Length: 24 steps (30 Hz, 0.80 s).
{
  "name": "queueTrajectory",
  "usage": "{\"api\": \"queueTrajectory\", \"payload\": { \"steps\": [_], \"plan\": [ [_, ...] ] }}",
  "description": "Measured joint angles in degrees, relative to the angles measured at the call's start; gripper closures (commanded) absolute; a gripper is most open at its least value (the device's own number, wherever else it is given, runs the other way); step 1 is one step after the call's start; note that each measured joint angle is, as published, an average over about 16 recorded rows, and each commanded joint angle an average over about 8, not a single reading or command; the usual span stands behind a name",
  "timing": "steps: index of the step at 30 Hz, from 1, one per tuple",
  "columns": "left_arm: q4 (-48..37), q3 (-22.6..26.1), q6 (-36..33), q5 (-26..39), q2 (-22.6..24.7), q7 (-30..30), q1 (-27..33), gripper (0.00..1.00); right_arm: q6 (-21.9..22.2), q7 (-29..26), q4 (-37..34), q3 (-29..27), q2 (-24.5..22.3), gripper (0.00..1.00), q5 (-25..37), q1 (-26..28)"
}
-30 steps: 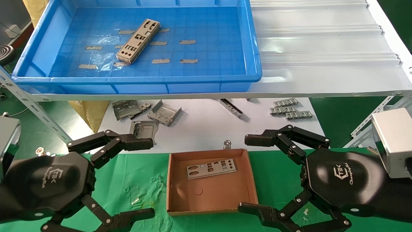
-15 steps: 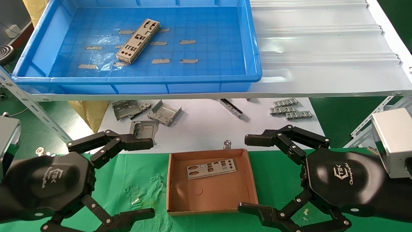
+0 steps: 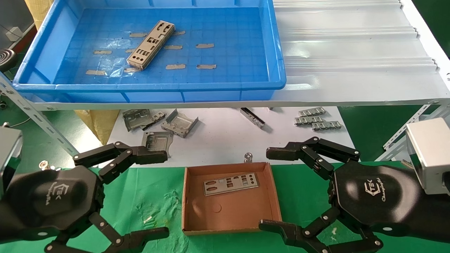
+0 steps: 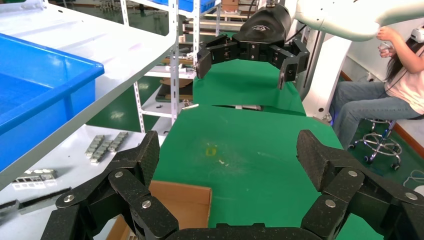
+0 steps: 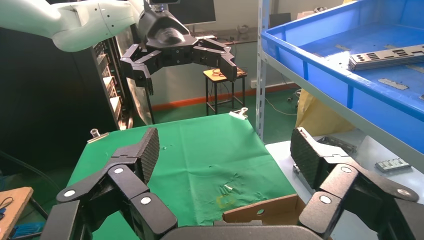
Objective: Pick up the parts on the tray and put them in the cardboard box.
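While both the left gripper (image 3: 160, 193) and right gripper (image 3: 272, 188) hang wide open and empty beside the cardboard box (image 3: 230, 225), which holds one plate, the stacked parts (image 3: 150, 45) in the tray (image 3: 151, 86) might slip or separate when pinched.
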<state>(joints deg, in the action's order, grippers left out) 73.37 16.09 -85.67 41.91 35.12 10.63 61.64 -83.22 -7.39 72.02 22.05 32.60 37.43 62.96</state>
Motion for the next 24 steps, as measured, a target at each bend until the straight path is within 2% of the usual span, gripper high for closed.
{"api": "queueTrajectory", "payload": {
  "steps": [24],
  "plan": [
    [0.01, 0.00, 0.00, 0.00, -0.01, 0.01, 0.00, 0.00, 0.00, 0.00, 0.00, 0.00, 0.00, 1.00, 0.00, 0.00]
  ]
}}
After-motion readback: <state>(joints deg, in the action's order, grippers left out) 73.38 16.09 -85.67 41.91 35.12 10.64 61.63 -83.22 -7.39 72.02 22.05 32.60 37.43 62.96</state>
